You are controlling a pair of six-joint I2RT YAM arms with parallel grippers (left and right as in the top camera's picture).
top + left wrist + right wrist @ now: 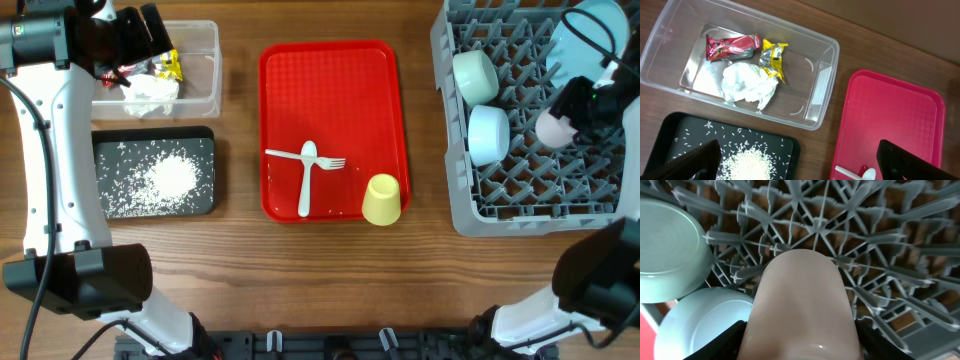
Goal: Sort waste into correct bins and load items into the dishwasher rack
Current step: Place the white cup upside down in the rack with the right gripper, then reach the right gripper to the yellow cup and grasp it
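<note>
Right claw (797,342) grips a smooth pale pink cup (800,295) above the grey rack (880,240), left claw (797,167) spread wide.

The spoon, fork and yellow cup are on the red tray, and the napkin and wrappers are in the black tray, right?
Not quite. The napkin and wrappers are in the clear tub, not the black tray, as the left wrist view shows. The spoon, fork and yellow cup are on the red tray.
</note>
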